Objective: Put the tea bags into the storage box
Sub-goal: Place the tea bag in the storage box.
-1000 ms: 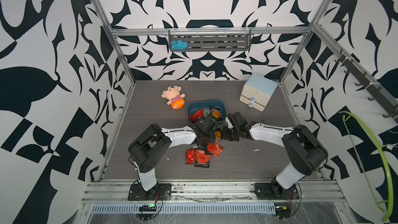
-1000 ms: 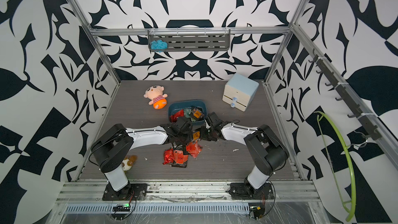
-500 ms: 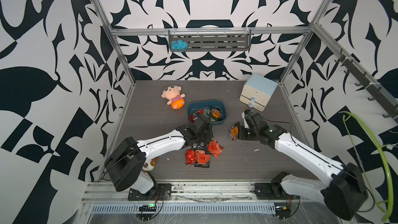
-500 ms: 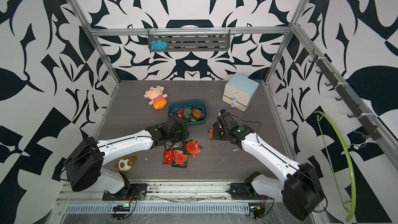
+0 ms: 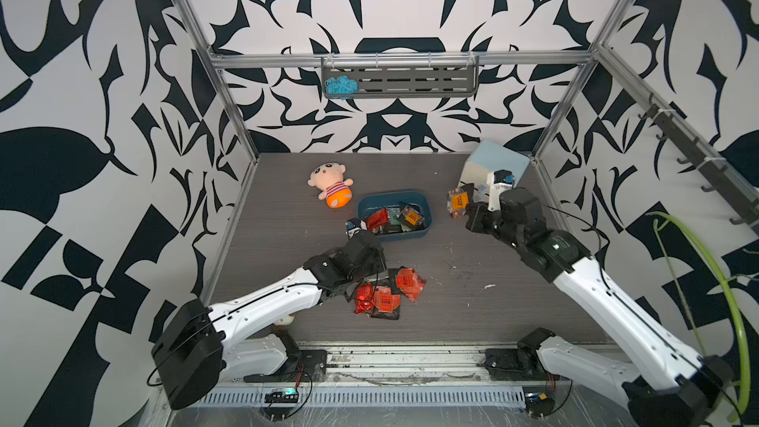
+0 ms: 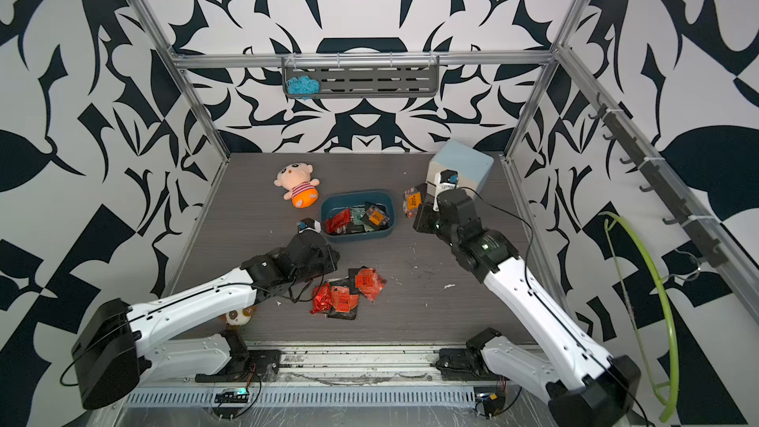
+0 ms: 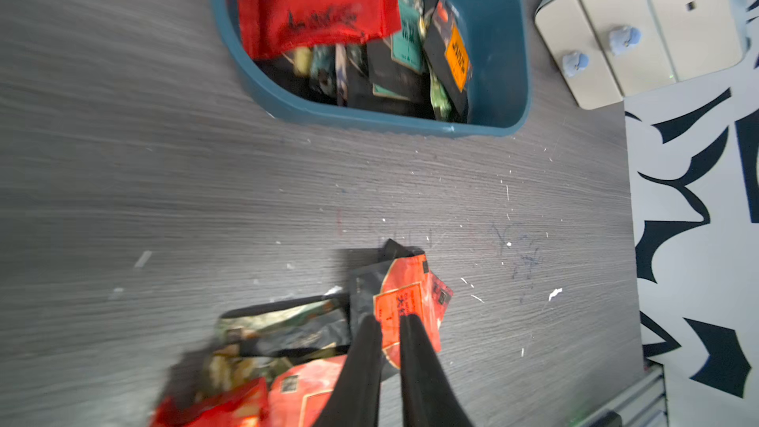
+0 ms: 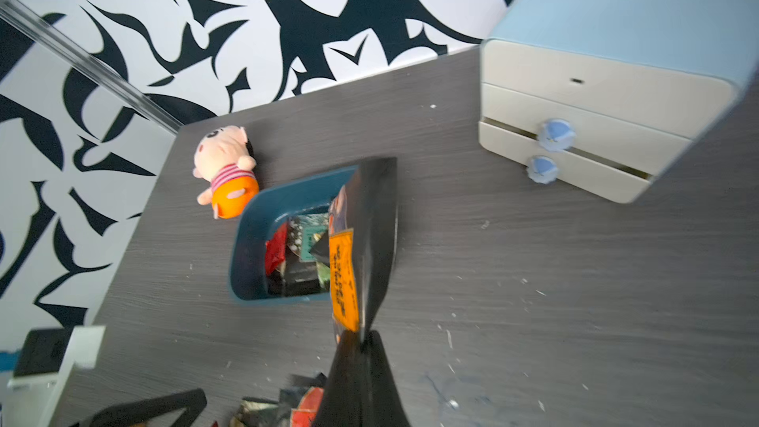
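- The right gripper point(image 8: 363, 338) is pressed together on one corner of a black foil sachet with an orange square label point(image 5: 458, 201).
- This sachet is held off the table, outside the shallow dark teal-blue plastic tub point(image 5: 404, 235), between it and the cream two-drawer cabinet with a pale blue top point(image 5: 507, 164).
- Several sachets are already contained in the tub: a red foil sachet point(image 5: 377, 219) and black sachets with green and orange labels point(image 5: 410, 215).
- The left gripper point(image 7: 388, 322) is shown with its fingers narrowly parted and nothing between them.
- It is positioned over a black sachet with a red-orange label point(image 7: 404, 301). Contact cannot be determined.
- A loose pile of red and black sachets point(image 5: 380, 297) is located on the dark grey wood-grain table point(image 5: 287, 240), nearer the robot than the tub and apart from it.
- A pink plush doll in orange shorts point(image 5: 330, 184) lies near the tub.
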You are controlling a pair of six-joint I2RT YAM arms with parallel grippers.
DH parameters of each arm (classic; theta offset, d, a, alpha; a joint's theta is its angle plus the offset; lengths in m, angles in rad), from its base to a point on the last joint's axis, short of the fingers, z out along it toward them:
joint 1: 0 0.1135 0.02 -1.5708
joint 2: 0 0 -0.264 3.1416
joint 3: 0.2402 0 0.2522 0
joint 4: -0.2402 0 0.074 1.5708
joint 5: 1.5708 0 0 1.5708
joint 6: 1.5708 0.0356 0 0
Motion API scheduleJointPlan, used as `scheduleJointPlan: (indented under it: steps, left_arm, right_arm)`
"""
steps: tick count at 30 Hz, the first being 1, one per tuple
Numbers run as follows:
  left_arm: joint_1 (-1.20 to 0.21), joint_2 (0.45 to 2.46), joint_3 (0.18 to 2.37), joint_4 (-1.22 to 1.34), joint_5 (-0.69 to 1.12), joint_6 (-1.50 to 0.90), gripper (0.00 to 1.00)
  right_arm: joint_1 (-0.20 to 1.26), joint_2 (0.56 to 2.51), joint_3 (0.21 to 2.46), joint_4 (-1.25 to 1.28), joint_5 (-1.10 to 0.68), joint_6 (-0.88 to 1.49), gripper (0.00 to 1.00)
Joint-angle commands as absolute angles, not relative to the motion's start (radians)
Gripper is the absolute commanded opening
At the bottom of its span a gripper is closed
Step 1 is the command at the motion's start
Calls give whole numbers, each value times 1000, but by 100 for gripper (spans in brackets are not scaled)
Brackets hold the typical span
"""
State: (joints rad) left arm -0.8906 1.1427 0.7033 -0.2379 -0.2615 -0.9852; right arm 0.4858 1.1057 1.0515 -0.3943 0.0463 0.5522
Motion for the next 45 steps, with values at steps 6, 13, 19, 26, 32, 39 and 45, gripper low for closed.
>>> scheduleJointPlan:
  steps: [6,13,19,26,32,39,45]
  left_arm:
    - [-878,961,613,-322,-407,-924,22]
    - [-865,928,604,-346,-422,-930,23]
    - [-864,965,624,-350,-389,-916,23]
    - [-864,992,632,-316,-321,-896,25]
    - [-864,1007,638,-241,-214,-883,62]
    - [-865,1009,657,-247,-167,-911,66]
    - [-884,959,615,-205,-154,-946,66]
  right_arm:
    - [488,1479,1211,-309,-97,623,0]
    - [499,1733,1348,-359,-203,627,0]
    - [500,1824,1403,-370,-239,637,0]
    - [499,1849,1421,-406,-237,622,15]
    - [497,1772,1415,-536,-150,542,32]
    - [496,1517,1321,-663,3,441,35]
    - [497,1120,1117,-564,-37,425,33]
